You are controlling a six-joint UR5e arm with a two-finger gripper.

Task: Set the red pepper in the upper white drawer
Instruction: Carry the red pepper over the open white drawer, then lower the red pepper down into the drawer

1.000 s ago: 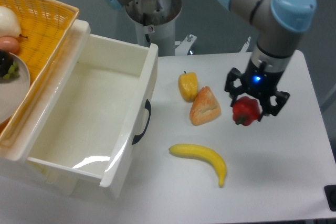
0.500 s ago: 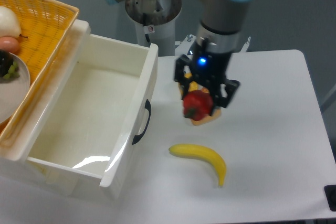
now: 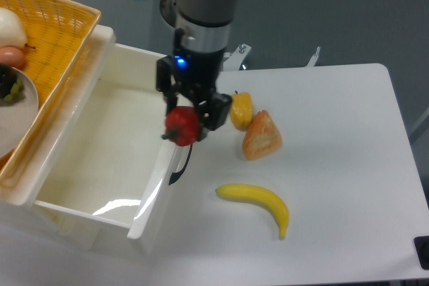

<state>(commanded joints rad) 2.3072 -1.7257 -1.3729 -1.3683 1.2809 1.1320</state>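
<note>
My gripper [image 3: 184, 124] is shut on the red pepper [image 3: 182, 125] and holds it in the air over the front panel of the upper white drawer [image 3: 107, 145]. The drawer is pulled open and its inside is bare. Its black curved handle [image 3: 179, 164] shows just below the pepper. The pepper's dark stem points to the left.
A yellow-orange pepper [image 3: 240, 109], an orange bread-like wedge [image 3: 261, 135] and a banana [image 3: 258, 202] lie on the white table right of the drawer. A yellow wicker basket [image 3: 50, 38] with a plate and food sits at the upper left, over the drawer's back.
My gripper has carried the red pepper leftward from the table's right side, past the bread wedge, to above the drawer's front panel.
</note>
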